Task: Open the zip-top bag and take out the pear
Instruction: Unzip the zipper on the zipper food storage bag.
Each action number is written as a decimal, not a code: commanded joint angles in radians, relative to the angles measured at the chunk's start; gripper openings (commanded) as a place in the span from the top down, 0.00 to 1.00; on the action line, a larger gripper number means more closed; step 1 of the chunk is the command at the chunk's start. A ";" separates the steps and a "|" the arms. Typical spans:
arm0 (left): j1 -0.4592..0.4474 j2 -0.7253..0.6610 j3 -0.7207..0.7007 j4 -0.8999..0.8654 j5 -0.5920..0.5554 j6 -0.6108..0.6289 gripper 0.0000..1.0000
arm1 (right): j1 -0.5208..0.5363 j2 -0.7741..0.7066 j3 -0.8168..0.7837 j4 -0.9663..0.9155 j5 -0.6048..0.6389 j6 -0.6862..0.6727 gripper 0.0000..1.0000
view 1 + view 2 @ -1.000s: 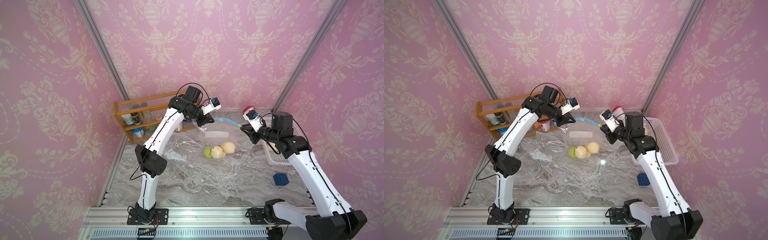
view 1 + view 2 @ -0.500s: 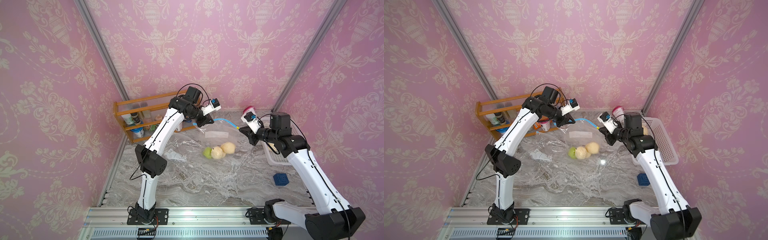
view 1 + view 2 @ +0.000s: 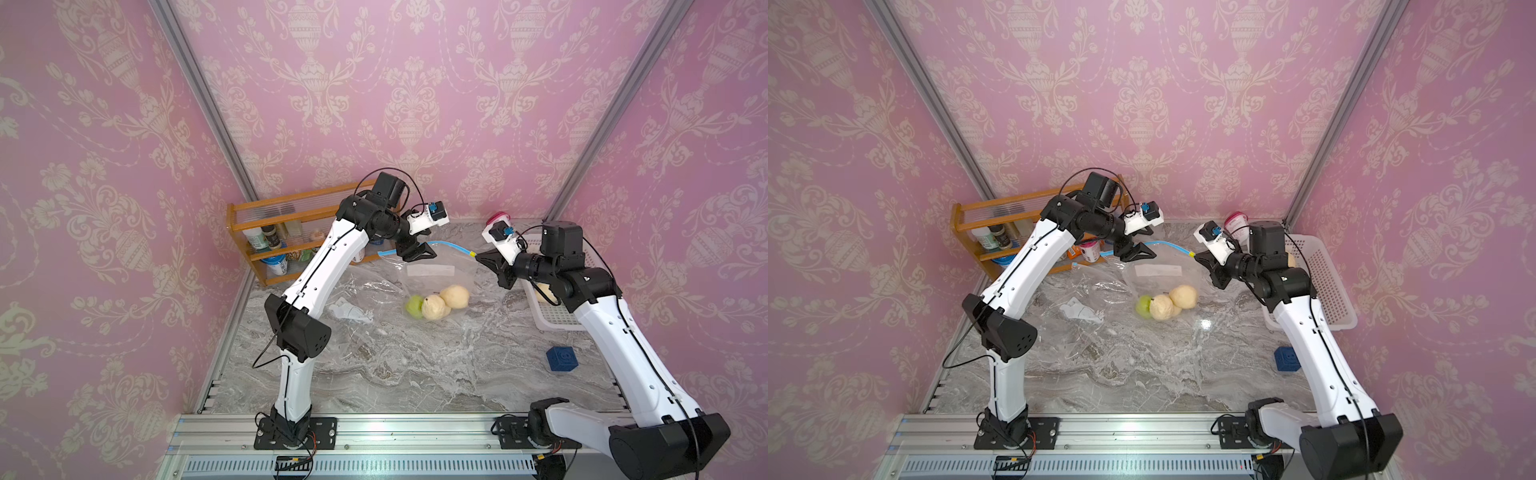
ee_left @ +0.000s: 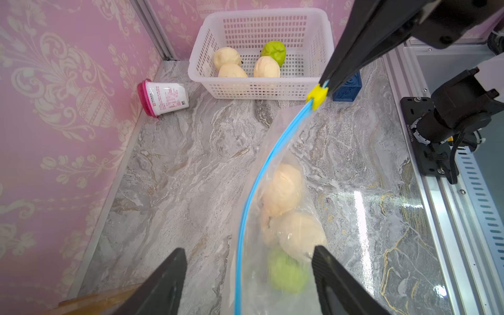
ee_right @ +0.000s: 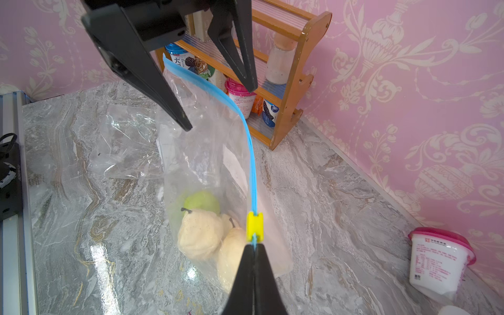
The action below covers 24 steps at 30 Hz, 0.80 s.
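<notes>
Right gripper point(image 5: 253, 245): the fingers are pressed fully together, pinching the end of the blue zip strip point(image 5: 246, 131) of the zip-top bag point(image 5: 204, 163), directly beside the yellow slider point(image 5: 254, 227). Left gripper point(image 4: 248, 249): the fingers stand wide apart and grip nothing; the zip strip passes between them, and whether it touches either one cannot be told. The right arm rises from its base rail and leans toward the back wall, its wrist turned inward so the fingers point at the bag's corner. The left arm arches up from its base, the wrist bent down over the other end of the bag's top edge. The bag hangs with its top edge raised and its bottom resting on the tabletop point(image 3: 415, 365), near the middle toward the back. The two sides of the strip lie together along their visible length. Count inside the bag: one green pear point(image 5: 201, 200), two pale pears point(image 5: 197, 234) in plain view, and a further pale form partly hidden between them. Count in the white basket point(image 4: 259, 90), at the right side of the tabletop: three pale fruits and one green. Also present: one blue cube point(image 3: 562, 359), one pink-lidded tub point(image 4: 163, 98), one wooden rack point(image 3: 266, 232), one empty clear bag point(image 5: 125, 141) lying flat.
</notes>
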 commanded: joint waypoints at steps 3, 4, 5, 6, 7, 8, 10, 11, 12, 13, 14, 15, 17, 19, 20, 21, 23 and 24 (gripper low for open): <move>-0.045 -0.027 0.002 0.075 0.075 0.074 0.22 | -0.005 0.002 0.036 0.013 -0.108 0.016 1.00; -0.054 -0.020 0.005 0.086 0.079 0.068 0.23 | -0.004 0.003 0.037 0.015 -0.122 0.020 1.00; -0.060 -0.014 0.006 0.095 0.085 0.060 0.23 | -0.004 0.004 0.039 0.017 -0.130 0.021 1.00; -0.066 -0.006 0.009 0.106 0.088 0.047 0.24 | -0.005 0.006 0.041 0.016 -0.137 0.024 1.00; -0.070 0.003 0.015 0.113 0.092 0.029 0.26 | -0.005 0.008 0.043 0.018 -0.142 0.026 1.00; -0.072 0.011 0.023 0.118 0.097 0.016 0.27 | -0.004 0.009 0.044 0.019 -0.146 0.028 1.00; -0.074 0.027 0.044 0.129 0.119 -0.018 0.31 | -0.005 0.011 0.044 0.022 -0.155 0.034 1.00; -0.075 0.031 0.048 0.133 0.129 -0.029 0.32 | -0.004 0.012 0.045 0.024 -0.161 0.036 1.00; -0.077 0.035 0.050 0.139 0.142 -0.034 0.34 | -0.004 0.012 0.044 0.027 -0.166 0.040 1.00; -0.081 0.037 0.050 0.147 0.149 -0.035 0.37 | -0.005 0.012 0.043 0.032 -0.168 0.044 1.00; -0.085 0.040 0.051 0.148 0.154 -0.029 0.38 | -0.004 0.012 0.044 0.035 -0.170 0.046 1.00; -0.090 0.041 0.050 0.149 0.155 -0.023 0.40 | -0.004 0.011 0.042 0.038 -0.173 0.049 1.00; -0.100 0.047 0.053 0.149 0.155 -0.018 0.45 | -0.004 0.011 0.040 0.042 -0.175 0.053 1.00; -0.107 0.056 0.064 0.136 0.171 -0.009 0.49 | -0.005 0.011 0.038 0.048 -0.176 0.057 1.00; -0.109 0.059 0.069 0.126 0.182 -0.005 0.50 | -0.004 0.010 0.038 0.049 -0.175 0.058 1.00; -0.110 0.063 0.076 0.116 0.190 0.000 0.51 | -0.005 0.010 0.038 0.050 -0.175 0.059 1.00; -0.115 0.071 0.085 0.102 0.194 0.002 0.52 | -0.004 0.010 0.036 0.051 -0.178 0.061 1.00; -0.117 0.073 0.085 0.103 0.193 0.002 0.52 | -0.004 0.010 0.037 0.053 -0.178 0.063 1.00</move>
